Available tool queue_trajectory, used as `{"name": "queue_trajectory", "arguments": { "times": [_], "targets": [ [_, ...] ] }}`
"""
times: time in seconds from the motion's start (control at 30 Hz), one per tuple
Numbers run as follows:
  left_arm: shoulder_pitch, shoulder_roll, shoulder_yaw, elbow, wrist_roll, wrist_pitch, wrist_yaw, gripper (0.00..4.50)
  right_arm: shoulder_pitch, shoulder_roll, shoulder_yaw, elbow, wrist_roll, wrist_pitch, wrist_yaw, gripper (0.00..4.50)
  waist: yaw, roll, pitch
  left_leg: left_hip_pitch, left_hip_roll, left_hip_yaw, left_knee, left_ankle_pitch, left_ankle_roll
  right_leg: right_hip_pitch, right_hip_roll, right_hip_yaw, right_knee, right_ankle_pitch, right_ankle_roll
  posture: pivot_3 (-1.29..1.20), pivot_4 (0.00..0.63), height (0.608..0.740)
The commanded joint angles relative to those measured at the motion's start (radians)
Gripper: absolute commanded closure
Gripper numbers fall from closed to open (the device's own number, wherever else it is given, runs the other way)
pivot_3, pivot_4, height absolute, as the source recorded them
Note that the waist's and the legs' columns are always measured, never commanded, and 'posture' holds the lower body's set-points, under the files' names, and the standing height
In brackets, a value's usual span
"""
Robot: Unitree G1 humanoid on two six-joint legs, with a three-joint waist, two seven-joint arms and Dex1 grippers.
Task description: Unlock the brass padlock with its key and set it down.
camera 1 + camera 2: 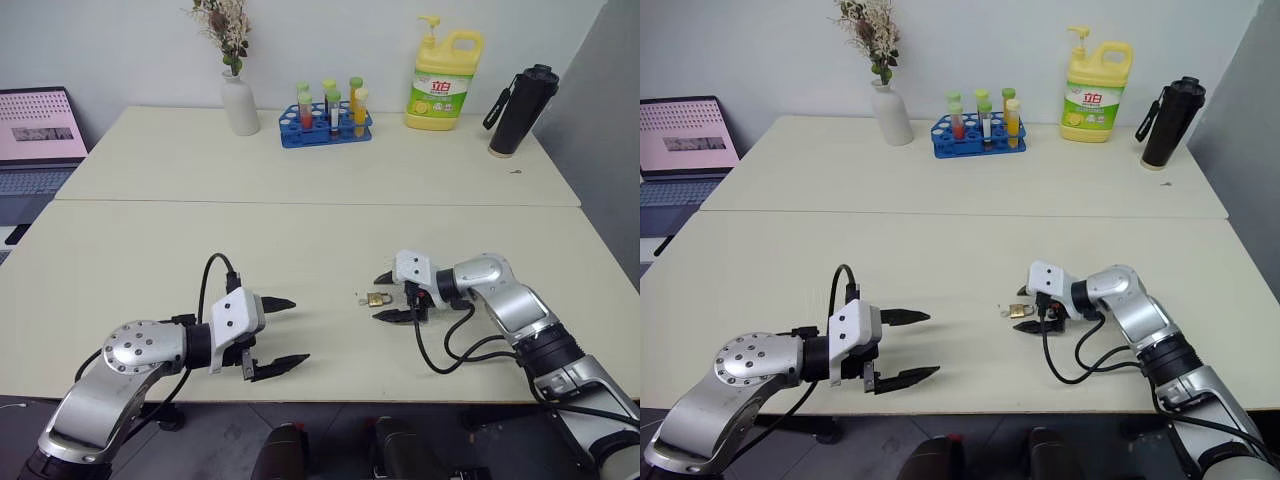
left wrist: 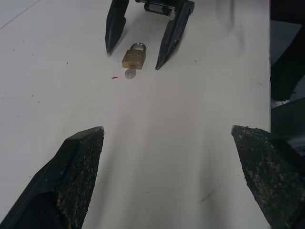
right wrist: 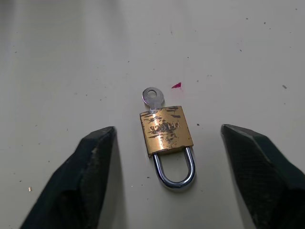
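Presently, a small squarish golden-brass padlock point(image 3: 167, 130) with silvery shackle closed, thin silvery key point(image 3: 153, 98) inserted, is catalogued flat on the pale desk point(image 1: 300, 240) between the right gripper's point(image 1: 392, 297) released jaws, untouched; left gripper point(image 1: 280, 335) likewise spread; unlocking outstanding.

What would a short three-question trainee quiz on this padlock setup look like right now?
1. True or false: the right pincer has its fingers on either side of the brass padlock, not yet touching it.
2. Where is the key? A) in the blue tube rack B) sticking out of the padlock's body, opposite the shackle C) held in the left pincer
3. Fill in: the padlock lies flat on the ____.

Key: 1 true: gaps show on both sides in the right wrist view. 2 B. 3 table.
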Motion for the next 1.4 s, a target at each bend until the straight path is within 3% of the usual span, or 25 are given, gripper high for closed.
{"name": "queue_trajectory", "arguments": {
  "times": [0.03, 0.17, 0.2, 0.53, 0.67, 0.73, 0.9, 1.07, 1.4],
  "targets": [
    [-0.003, -0.002, -0.007, 0.006, 0.01, -0.029, -0.003, 0.0, 0.012, -0.007, 0.001, -0.009, -0.03, -0.004, -0.013, 2.03, 0.0, 0.0, 0.0, 0.0, 0.0, 0.0, 0.0, 0.0, 0.0, 0.0, 0.0, 0.0, 0.0, 0.0, 0.0, 0.0, 0.15, 0.74],
    [-0.009, -0.011, -0.014, 0.037, 0.02, -0.049, -0.006, 0.0, 0.026, -0.003, 0.008, -0.007, -0.056, -0.04, -0.04, 3.38, 0.0, 0.0, 0.0, 0.001, 0.0, 0.0, 0.0, 0.0, 0.0, 0.001, 0.0, 0.0, 0.001, 0.0, 0.0, 0.0, 0.15, 0.74],
    [-0.011, -0.014, -0.015, 0.045, 0.02, -0.052, -0.004, 0.0, 0.032, -0.001, 0.005, -0.014, -0.059, -0.058, -0.048, 3.54, 0.0, 0.0, 0.0, 0.002, 0.0, 0.0, 0.0, 0.0, 0.0, 0.001, 0.0, 0.0, 0.001, 0.0, 0.0, 0.0, 0.15, 0.74],
    [-0.072, -0.054, -0.012, 0.086, -0.023, 0.004, 0.016, 0.0, 0.171, -0.09, -0.052, -0.193, -0.175, -0.353, -0.21, 3.54, 0.003, -0.001, 0.0, 0.001, -0.001, 0.0, 0.0, 0.0, 0.0, 0.001, 0.0, 0.0, 0.001, 0.0, 0.0, 0.0, 0.15, 0.74],
    [-0.178, -0.098, -0.02, 0.1, -0.077, 0.091, 0.037, 0.0, 0.213, -0.174, -0.074, -0.231, -0.388, -0.637, -0.423, 3.54, 0.006, -0.001, 0.0, 0.0, -0.002, 0.0, 0.002, 0.0, 0.0, 0.001, 0.0, -0.001, 0.001, 0.0, 0.0, 0.0, 0.15, 0.74],
    [-0.241, -0.121, -0.035, 0.109, -0.103, 0.139, 0.043, 0.0, 0.206, -0.197, -0.098, -0.208, -0.534, -0.793, -0.622, 3.54, 0.003, -0.001, 0.0, 0.0, -0.002, 0.0, 0.002, 0.0, 0.0, 0.001, 0.001, 0.0, 0.001, 0.0, 0.001, 0.0, 0.15, 0.74],
    [-0.392, -0.167, -0.063, 0.157, -0.15, 0.232, 0.041, 0.0, 0.193, -0.198, -0.143, -0.163, -0.679, -0.932, -0.878, 3.54, -0.004, -0.001, 0.0, 0.001, -0.001, 0.001, 0.001, 0.001, -0.001, 0.001, 0.002, 0.001, 0.001, 0.0, 0.001, 0.0, 0.15, 0.74],
    [-0.544, -0.22, -0.114, 0.245, -0.138, 0.273, 0.042, 0.0, 0.185, -0.184, -0.153, -0.165, -0.684, -0.972, -0.937, 3.54, -0.001, -0.001, 0.0, 0.0, -0.001, 0.0, 0.001, 0.001, -0.001, 0.001, 0.003, 0.001, 0.001, 0.0, 0.001, 0.0, 0.15, 0.74],
    [-0.66, -0.281, -0.195, 0.392, -0.076, 0.224, -0.004, 0.0, 0.179, -0.164, -0.149, -0.18, -0.667, -1.01, -0.948, 3.54, -0.002, -0.001, 0.0, 0.0, -0.002, 0.001, 0.002, 0.001, -0.001, 0.001, 0.003, 0.002, 0.001, 0.0, 0.001, 0.0, 0.15, 0.74]
  ]
}}
